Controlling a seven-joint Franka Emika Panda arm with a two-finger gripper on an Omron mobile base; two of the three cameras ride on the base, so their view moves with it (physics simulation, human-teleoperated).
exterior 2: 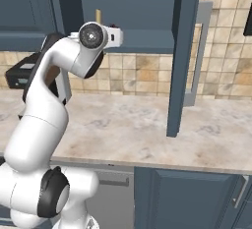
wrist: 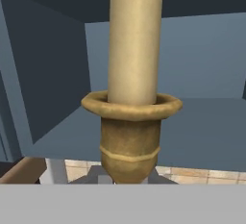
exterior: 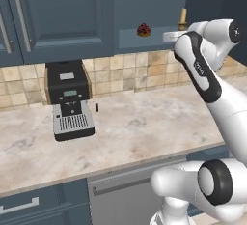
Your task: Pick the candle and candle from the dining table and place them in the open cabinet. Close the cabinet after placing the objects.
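- Lower drawer front (exterior: 29, 204), blue-grey, short horizontal handle, nearest the base at the left of the left base view
- Counter (exterior: 144, 127), beige marbled stone top, broad and flat, running below the wall units
- Coffee machine (exterior: 70, 101), black body with grey drip grille, standing on the counter against the tiled wall (exterior: 125, 72)
- Open cabinet door (exterior 2: 179, 56), dark blue-grey, swung outward edge-on in the right base view, vertical silver bar handle (exterior 2: 199, 51) on its far face
- Gripper (exterior 2: 114, 35), raised to the cabinet opening, clenched on the candle's holder; fingertips partly visible at the bottom of the hand view
- Candle (wrist: 134, 38), thin cream shaft, upright in a brass candlestick (wrist: 130, 139) with a flared cup; held up at the mouth of the cabinet; whether its base touches the shelf cannot be told
- Cabinet (exterior: 159, 7), dark blue-grey wall unit, interior shelf visible behind the candle
- Dark red round lump (exterior: 144, 30), resting on the cabinet shelf, left of the candle and apart from it
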